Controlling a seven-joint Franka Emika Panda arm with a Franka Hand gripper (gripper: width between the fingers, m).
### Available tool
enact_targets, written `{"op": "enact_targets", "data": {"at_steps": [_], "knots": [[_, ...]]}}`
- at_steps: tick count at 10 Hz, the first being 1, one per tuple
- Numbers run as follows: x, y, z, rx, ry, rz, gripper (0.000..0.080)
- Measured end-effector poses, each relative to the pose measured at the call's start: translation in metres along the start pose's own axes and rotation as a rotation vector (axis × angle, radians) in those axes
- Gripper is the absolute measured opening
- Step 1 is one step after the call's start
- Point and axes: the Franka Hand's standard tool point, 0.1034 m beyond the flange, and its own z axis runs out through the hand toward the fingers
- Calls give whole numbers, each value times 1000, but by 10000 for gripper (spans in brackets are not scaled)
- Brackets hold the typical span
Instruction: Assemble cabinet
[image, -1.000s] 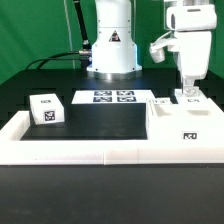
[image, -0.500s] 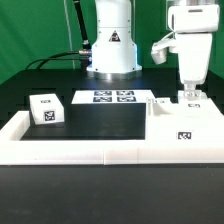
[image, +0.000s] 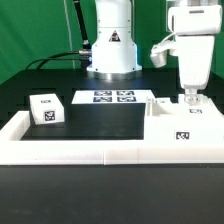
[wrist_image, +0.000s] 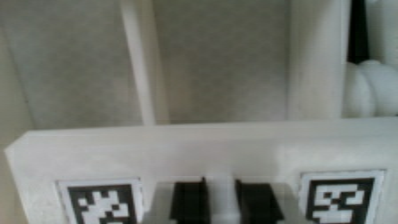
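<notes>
The cabinet's hollow white body (image: 185, 130) sits at the exterior view's right, against the rail, with a tag on its front. A flat white panel (image: 176, 105) with tags lies on top of it. My gripper (image: 188, 100) points straight down onto the panel's edge. In the wrist view my gripper (wrist_image: 221, 203) has one black finger on each side of the panel's thin edge (wrist_image: 196, 150), between two tags, and looks shut on it. Ribbed white parts (wrist_image: 214, 60) lie beyond. A small white tagged block (image: 46, 108) stands on the black table at the exterior view's left.
The marker board (image: 113, 97) lies flat at the back centre, in front of the arm's base (image: 110, 60). A low white rail (image: 70, 150) borders the black table (image: 100, 120) along the front and both sides.
My gripper has moved level, staying on the panel on top of the cabinet body. The small block has not moved, but the cabinet body has shifted slightly left.
</notes>
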Motion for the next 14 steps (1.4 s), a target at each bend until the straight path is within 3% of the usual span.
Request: {"op": "enact_targets", "data": {"at_steps": [2, 4, 8, 11, 12, 13, 14], "knots": [[1, 14, 0, 14, -8, 0, 70], [0, 14, 0, 28, -16, 2, 70], [1, 11, -2, 19, -14, 27, 70], [6, -5, -14, -5, -9, 23, 458], [5, -11, -19, -7, -13, 18, 458], [3, -19, -24, -3, -20, 7, 643], [0, -32, -28, -8, -22, -17, 747]]}}
